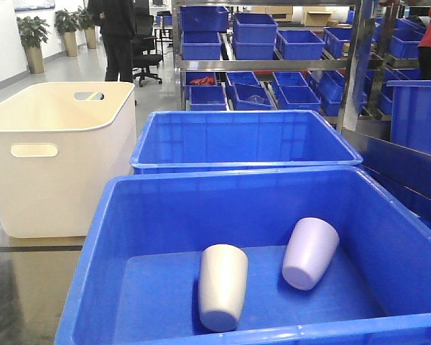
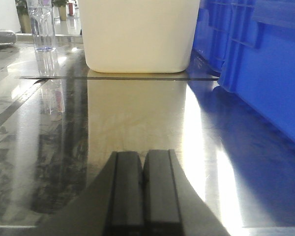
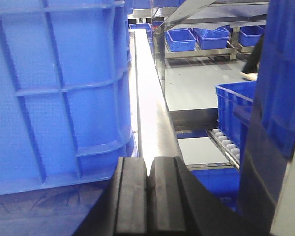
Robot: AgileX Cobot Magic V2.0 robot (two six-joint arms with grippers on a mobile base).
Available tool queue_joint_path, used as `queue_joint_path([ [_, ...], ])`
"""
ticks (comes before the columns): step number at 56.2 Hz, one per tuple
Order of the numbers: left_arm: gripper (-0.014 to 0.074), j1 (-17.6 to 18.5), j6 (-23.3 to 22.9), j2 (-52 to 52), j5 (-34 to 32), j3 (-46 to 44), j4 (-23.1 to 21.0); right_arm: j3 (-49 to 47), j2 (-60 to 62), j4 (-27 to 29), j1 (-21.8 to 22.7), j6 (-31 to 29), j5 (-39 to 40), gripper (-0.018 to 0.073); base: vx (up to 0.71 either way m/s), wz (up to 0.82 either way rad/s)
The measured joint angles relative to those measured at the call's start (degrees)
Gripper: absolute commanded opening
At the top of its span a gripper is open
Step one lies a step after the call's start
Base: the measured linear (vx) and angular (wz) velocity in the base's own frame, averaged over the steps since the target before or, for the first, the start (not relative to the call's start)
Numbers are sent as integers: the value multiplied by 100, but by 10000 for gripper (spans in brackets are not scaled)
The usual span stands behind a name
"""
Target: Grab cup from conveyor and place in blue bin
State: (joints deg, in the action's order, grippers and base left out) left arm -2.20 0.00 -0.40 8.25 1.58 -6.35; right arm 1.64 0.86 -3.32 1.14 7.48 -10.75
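Warehouse floor, shelf racks point(image 1: 273, 43) of small blue bins at back. Left: cream tub point(image 1: 54, 154) on the steel table point(image 2: 137, 118); left gripper point(image 2: 143, 189) low over that table, jaws together, empty. Centre: blue bin point(image 1: 115, 237) holds two cups on their sides, white cup point(image 1: 221, 286) and lavender cup point(image 1: 310, 253). Right gripper point(image 3: 148, 194) also closed, empty, just beside the bin's outer wall. Conveyor not in view. Likely between cycles: each arm should open fully before reaching, then grip the next cup mid-body and clear the rim before release.
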Motion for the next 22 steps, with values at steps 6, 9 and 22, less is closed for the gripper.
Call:
queue_joint_path([
  [6,-8,0,0,0,0,0,0,0,0,0,0,0,0,-9,0,0],
  [9,-8,0,0,0,0,0,0,0,0,0,0,0,0,-9,0,0],
  [22,-8,0,0,0,0,0,0,0,0,0,0,0,0,-9,0,0],
])
